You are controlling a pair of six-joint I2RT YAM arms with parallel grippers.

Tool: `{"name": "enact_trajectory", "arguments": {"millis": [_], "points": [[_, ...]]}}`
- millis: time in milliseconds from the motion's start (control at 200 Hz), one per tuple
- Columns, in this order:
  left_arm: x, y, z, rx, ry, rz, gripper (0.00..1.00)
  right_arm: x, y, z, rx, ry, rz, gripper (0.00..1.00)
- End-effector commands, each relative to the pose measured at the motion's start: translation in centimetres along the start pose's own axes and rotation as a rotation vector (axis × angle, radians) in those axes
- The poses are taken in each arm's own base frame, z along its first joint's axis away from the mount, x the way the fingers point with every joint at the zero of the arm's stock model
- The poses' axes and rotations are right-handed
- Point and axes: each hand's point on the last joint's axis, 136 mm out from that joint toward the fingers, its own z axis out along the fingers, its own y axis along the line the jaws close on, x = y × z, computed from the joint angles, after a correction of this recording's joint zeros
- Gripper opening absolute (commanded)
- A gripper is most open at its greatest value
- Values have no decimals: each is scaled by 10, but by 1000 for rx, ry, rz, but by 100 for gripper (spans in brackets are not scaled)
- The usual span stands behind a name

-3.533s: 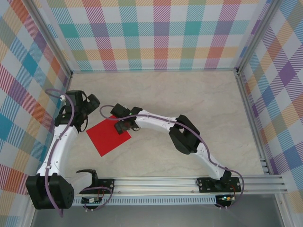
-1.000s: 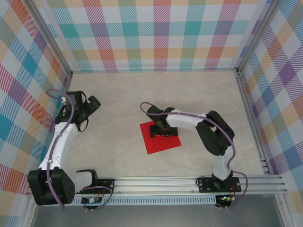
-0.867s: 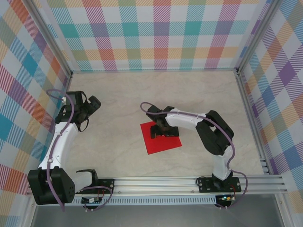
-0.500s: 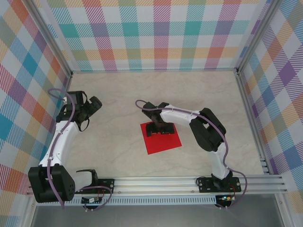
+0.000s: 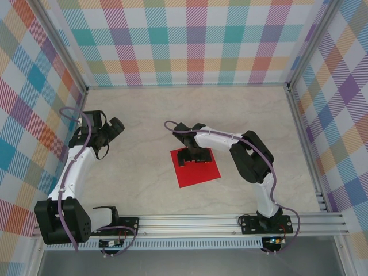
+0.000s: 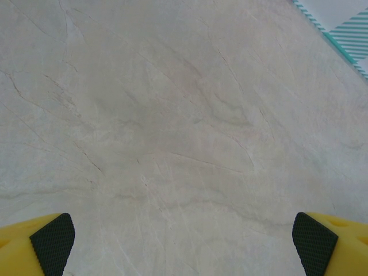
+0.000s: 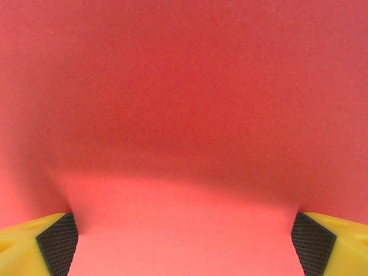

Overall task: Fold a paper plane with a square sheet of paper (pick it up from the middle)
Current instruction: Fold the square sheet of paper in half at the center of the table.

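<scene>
Top external: R gripper wide, nose-down on red sheet.

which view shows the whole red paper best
The top external view: the whole red paper lies on the table, the right hand over its far part. The right wrist view gives a close red surface between open fingers. The left wrist view faces table.

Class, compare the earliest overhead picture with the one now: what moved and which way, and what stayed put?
The square sheet of paper has slid right, from the left side toward the middle, turning slightly. The right gripper went with it and hangs open over its far edge. Unchanged: the left gripper, open at the left; the sheet, still unfolded.
</scene>
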Motion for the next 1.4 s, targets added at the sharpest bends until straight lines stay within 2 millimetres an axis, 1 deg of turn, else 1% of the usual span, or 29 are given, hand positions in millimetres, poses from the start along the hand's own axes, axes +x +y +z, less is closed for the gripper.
{"name": "enact_trajectory", "arguments": {"millis": [0, 340, 450, 515, 580, 620, 670, 720, 860, 920, 1040, 1100, 1150, 1250, 1395], "points": [[1, 4, 0, -4, 19, 1, 100, 32, -23, 53, 84, 154, -7, 96], [3, 2, 0, 4, 26, 3, 100, 28, -33, 48, 84, 129, 24, 87], [3, 2, 1, 6, 30, 3, 100, 24, -32, 42, 73, 109, 28, 85], [3, 1, 1, 8, 31, 4, 100, 21, -28, 37, 51, 94, 28, 82], [4, 2, 2, 9, 36, 4, 100, 18, -20, 31, 4, 75, 21, 75], [5, 1, 3, 13, 40, 4, 100, 15, -13, 25, -37, 57, 18, 68], [7, -1, 4, 22, 49, 4, 100, 11, -3, 18, -93, 37, 15, 54], [8, -4, 5, 39, 60, 5, 100, 6, 6, 11, -141, 24, 16, 45], [18, -15, 11, 104, 110, -7, 99, -5, 30, -11, -279, -37, 35, 32], [24, -21, 13, 134, 135, -12, 98, -10, 42, -26, -360, -73, 30, 30], [43, -39, 18, 204, 196, -3, 96, -17, 68, -64, -583, -144, -1, 27], [56, -47, 20, 229, 226, 9, 95, -18, 74, -80, -697, -150, -2, 27], [67, -54, 22, 249, 248, 19, 94, -17, 76, -88, -768, -141, 6, 28], [89, -67, 24, 296, 292, 40, 94, -17, 73, -94, -874, -127, 25, 27], [123, -81, 29, 333, 371, 62, 93, -19, 60, -81, -913, -90, 94, 21]]}}
